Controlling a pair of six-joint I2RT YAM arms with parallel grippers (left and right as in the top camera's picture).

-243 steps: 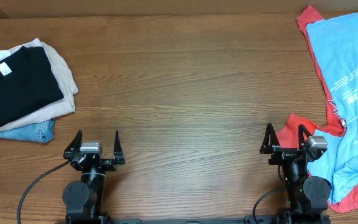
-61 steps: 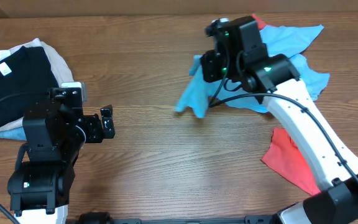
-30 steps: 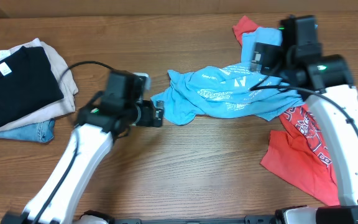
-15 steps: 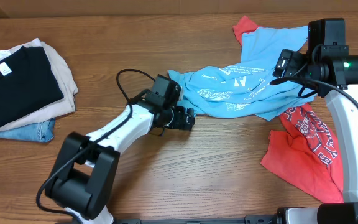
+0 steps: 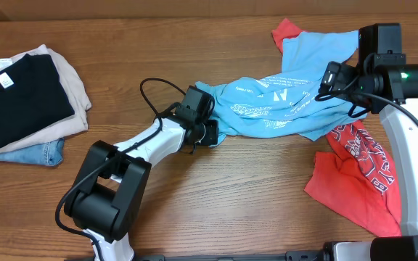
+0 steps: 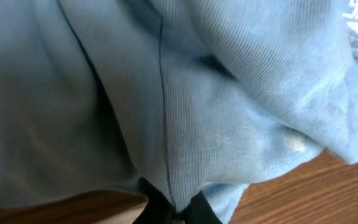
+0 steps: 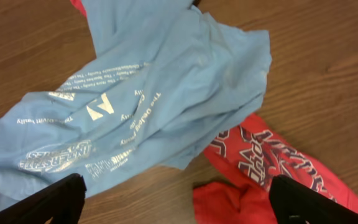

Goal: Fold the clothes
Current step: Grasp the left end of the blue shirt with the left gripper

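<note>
On the wooden table (image 5: 194,210), left hand (image 5: 210,133) pinches the blue T-shirt (image 5: 281,109) edge; right hand (image 5: 332,76) gapes empty above.

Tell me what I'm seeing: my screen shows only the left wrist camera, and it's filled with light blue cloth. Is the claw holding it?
Observer: Yes. Overhead, the left gripper is shut on the left end of a light blue T-shirt spread across the table.
Operator: Where's the other arm?
Observer: The right gripper hangs over the shirt's right end, open and gripping nothing.
Operator: Any other clothes nearby?
Observer: A red T-shirt lies at the right, partly under the blue one.
</note>
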